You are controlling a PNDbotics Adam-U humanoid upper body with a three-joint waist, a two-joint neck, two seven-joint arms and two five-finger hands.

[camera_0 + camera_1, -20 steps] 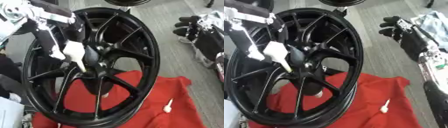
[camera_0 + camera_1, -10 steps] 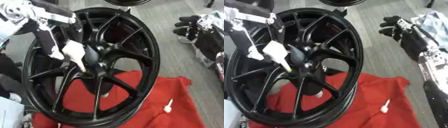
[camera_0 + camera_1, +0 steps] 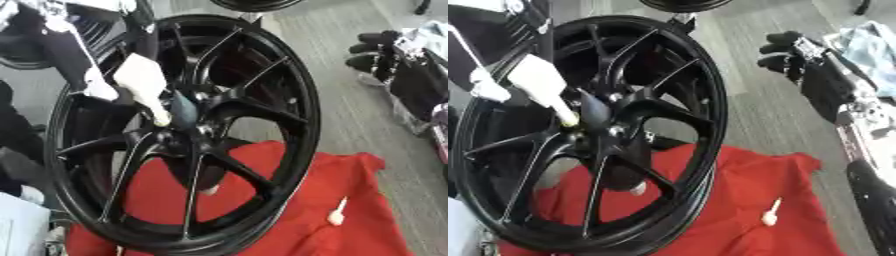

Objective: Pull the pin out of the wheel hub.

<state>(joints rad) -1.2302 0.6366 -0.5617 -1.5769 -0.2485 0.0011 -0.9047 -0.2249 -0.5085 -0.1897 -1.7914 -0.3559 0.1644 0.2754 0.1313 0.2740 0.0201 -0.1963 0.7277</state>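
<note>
A black spoked wheel hub (image 3: 262, 115) lies face up on a red cloth (image 3: 350, 200). My left hand (image 3: 98, 90) comes in from the upper left and is shut on a white pin (image 3: 140, 77). The pin has a thick body, and its thin tip (image 3: 162, 119) points down at the hub's centre (image 3: 188, 125); I cannot tell whether the tip still touches it. My right hand (image 3: 785, 50) hangs at the upper right, away from the wheel, with black fingers held open and empty.
A small white pin-like piece (image 3: 335, 215) lies on the red cloth to the right of the wheel. Grey floor runs behind. Dark equipment and pale cloth (image 3: 859, 45) crowd the right edge. Another black wheel (image 3: 254, 4) shows at the top.
My left hand and the white pin have moved a little up and to the left, so the tip sits higher against the hub's centre. The right hand has stayed put.
</note>
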